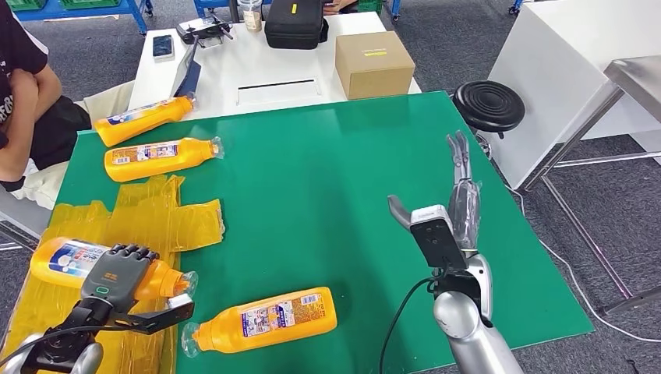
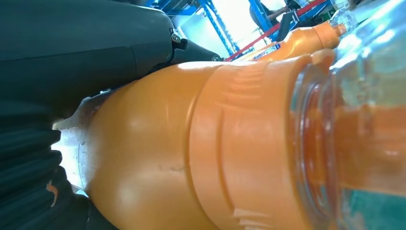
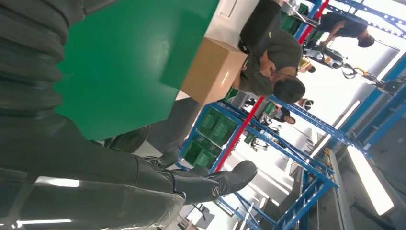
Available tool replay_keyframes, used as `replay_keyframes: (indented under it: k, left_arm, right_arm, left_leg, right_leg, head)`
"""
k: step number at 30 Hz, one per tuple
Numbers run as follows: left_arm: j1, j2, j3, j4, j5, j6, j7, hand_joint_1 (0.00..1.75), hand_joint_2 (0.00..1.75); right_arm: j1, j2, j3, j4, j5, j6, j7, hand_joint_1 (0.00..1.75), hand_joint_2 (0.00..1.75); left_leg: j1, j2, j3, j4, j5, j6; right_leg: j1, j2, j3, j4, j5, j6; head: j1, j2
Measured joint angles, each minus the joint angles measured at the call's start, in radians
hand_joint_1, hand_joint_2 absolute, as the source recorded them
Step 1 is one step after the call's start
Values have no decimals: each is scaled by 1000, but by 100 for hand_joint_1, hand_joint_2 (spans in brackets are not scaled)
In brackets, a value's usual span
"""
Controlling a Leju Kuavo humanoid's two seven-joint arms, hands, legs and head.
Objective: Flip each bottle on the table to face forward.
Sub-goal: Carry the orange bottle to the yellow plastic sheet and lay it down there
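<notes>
Beneath the curled fingers [image 1: 129,253] of the left hand [image 1: 117,273] is an orange bottle [image 1: 74,261], gripped around its body above the crinkled yellow film [image 1: 167,214]. Its clear cap [image 1: 187,282] projects just past the fingers. The smooth, rigid plastic looks slippery and probably liquid-filled, so the broad mid-body seems the safer hold. The right hand [image 1: 460,187] hangs over the green mat [image 1: 327,179], fingers extended, holding nothing. A second bottle [image 1: 269,318] lies nearby; two more [image 1: 160,156] lie well beyond.
</notes>
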Motion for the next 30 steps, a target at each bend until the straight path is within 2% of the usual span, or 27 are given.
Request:
replay_keyframes:
  k: [7,30]
  left_arm:
    - [-2,-4,8,21,27,-2,5,175,175]
    - [-62,-71,1,126,101,-17,3,175,175]
  right_arm:
    - [13,18,0,16,20,4,8,0,175]
    - [-2,45,4,83,8,17,21,0,175]
  left_leg:
    - [0,0,0,0,0,0]
    - [0,0,0,0,0,0]
  right_leg:
    - [0,0,0,0,0,0]
    - [0,0,0,0,0,0]
  head:
    - [0,0]
    - [0,0]
